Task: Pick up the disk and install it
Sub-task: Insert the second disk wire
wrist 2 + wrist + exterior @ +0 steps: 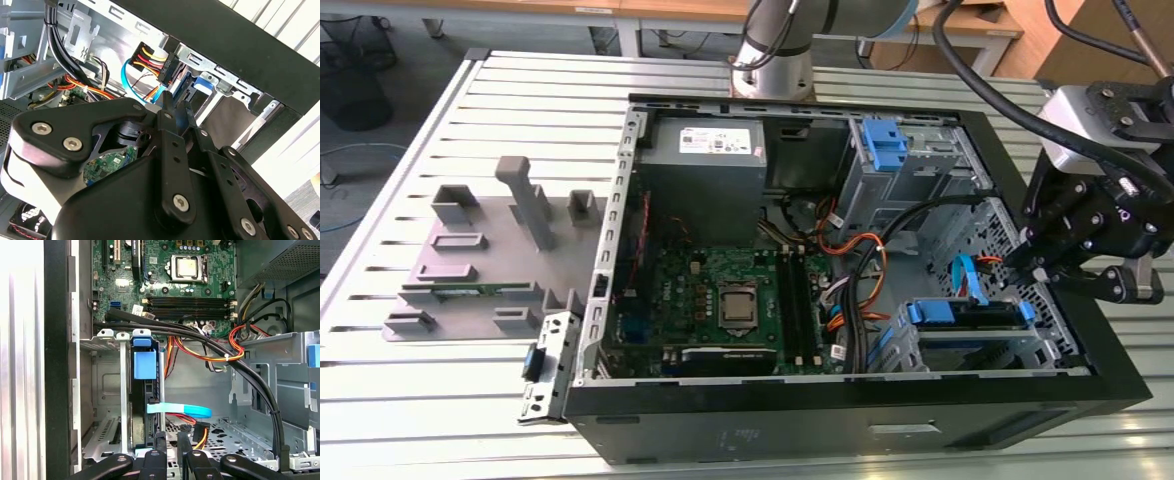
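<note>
The disk (970, 313) stands on edge in the drive cage at the case's front corner on the exterior view's right, its blue carrier bracket (145, 365) facing up between the cage's metal rails. A corner of that blue bracket (202, 85) shows past my fingers (167, 107) in the second wrist view. My gripper (1041, 268) hangs over the case's side wall on the exterior view's right, a little way off the disk and not touching it. In the first wrist view my gripper (172, 447) is open by a narrow gap with nothing in it.
Black cable bundles (240, 365) and orange-red wires cross the case beside the cage, and a light blue flat cable (182, 411) lies near my fingertips. The motherboard (720, 300), a grey power-supply box (707, 140) and a lone blue latch (887, 145) sit deeper in. A grey fixture (494, 250) stands outside on the exterior view's left.
</note>
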